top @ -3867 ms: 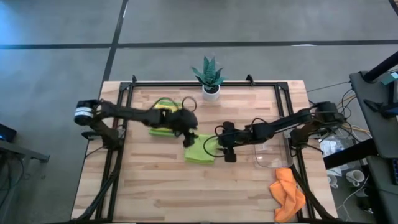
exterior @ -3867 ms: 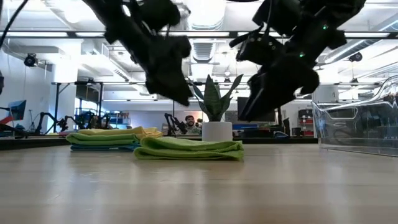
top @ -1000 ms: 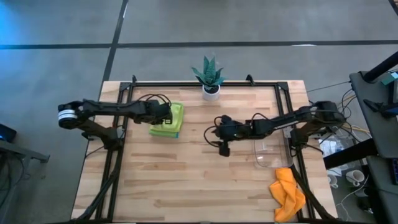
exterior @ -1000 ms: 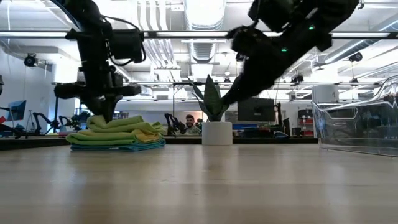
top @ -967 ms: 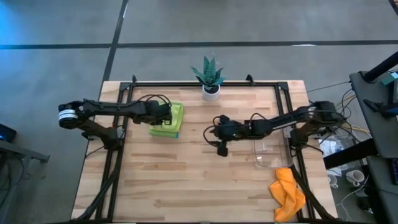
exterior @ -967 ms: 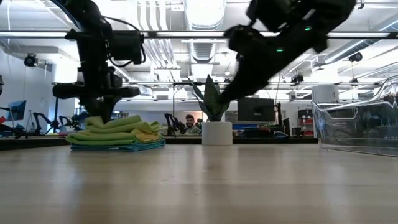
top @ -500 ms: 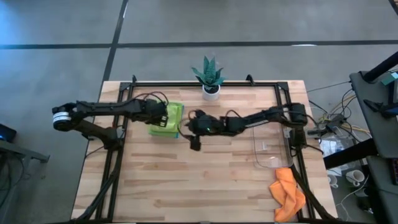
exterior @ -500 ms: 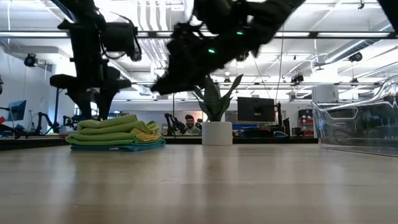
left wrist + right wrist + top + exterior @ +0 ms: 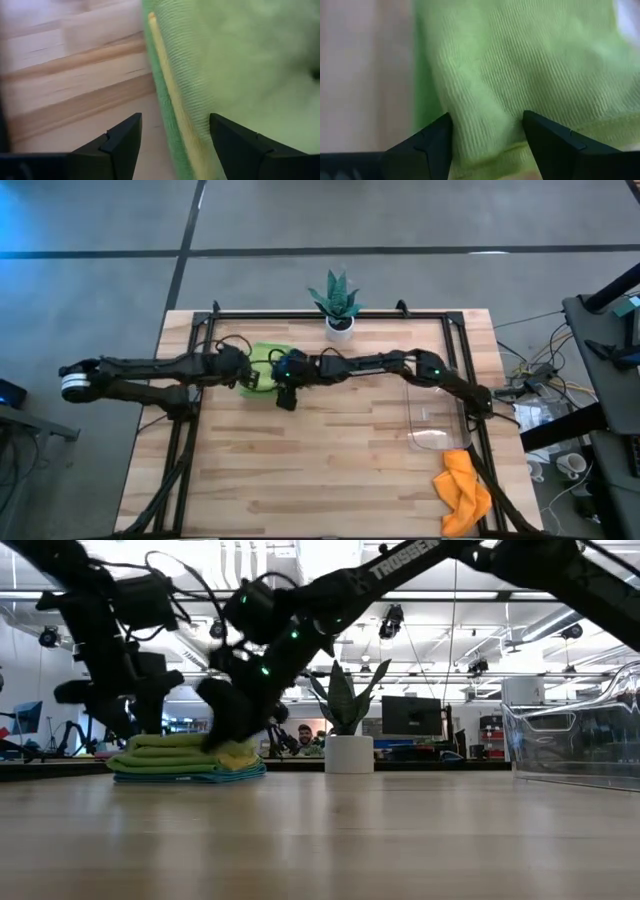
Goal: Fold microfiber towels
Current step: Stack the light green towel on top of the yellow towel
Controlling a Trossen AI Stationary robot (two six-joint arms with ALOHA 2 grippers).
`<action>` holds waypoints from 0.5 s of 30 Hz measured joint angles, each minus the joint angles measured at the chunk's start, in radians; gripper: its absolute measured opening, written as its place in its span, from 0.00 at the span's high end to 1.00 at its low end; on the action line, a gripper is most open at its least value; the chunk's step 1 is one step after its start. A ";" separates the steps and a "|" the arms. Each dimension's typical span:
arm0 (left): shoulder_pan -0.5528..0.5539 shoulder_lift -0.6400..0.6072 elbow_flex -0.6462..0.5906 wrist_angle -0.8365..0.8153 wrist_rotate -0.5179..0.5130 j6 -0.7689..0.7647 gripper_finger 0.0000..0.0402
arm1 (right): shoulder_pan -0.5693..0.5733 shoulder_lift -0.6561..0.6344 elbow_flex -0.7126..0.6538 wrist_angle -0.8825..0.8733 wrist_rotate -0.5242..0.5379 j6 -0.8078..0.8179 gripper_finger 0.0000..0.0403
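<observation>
A stack of folded towels (image 9: 262,358) lies at the table's far left, lime green on top, with yellow and light blue layers (image 9: 190,777) under it. My left gripper (image 9: 243,377) is open at the stack's left edge (image 9: 172,125). My right gripper (image 9: 276,375) is open and down on the stack's right part (image 9: 232,735). The orange towel (image 9: 463,492) lies crumpled at the table's near right corner, partly over the edge. My right gripper stands with its open fingers (image 9: 427,145) on the top lime green towel (image 9: 490,100), near the stack's right edge, and the cloth bulges up between them. It comes slanting down from the table's right. The towel lies on the stack. My left gripper: I cannot tell whether it touches the stack.
A clear plastic tray (image 9: 435,425) stands at the right, and shows at the right of the low view (image 9: 570,745). A small potted plant (image 9: 338,302) stands at the far edge's middle. Bare wood (image 9: 300,470) spans the near half of the table.
My right gripper has gone from the table's middle toward the left edge and come down on the stack's right part. My left gripper has drawn off the stack's top toward the left edge and now stands at the stack's left side.
</observation>
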 joint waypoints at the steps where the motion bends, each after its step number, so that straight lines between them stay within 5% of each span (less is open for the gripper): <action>1: -0.008 -0.005 -0.011 0.023 0.006 0.012 0.46 | -0.002 0.012 0.023 -0.063 0.004 -0.008 0.44; 6: -0.038 -0.021 -0.016 0.093 0.018 0.088 0.46 | -0.007 0.032 0.060 -0.123 0.055 -0.028 0.44; 15: -0.049 -0.028 0.033 0.108 0.005 0.120 0.46 | -0.013 -0.065 0.094 -0.155 -0.032 -0.049 0.44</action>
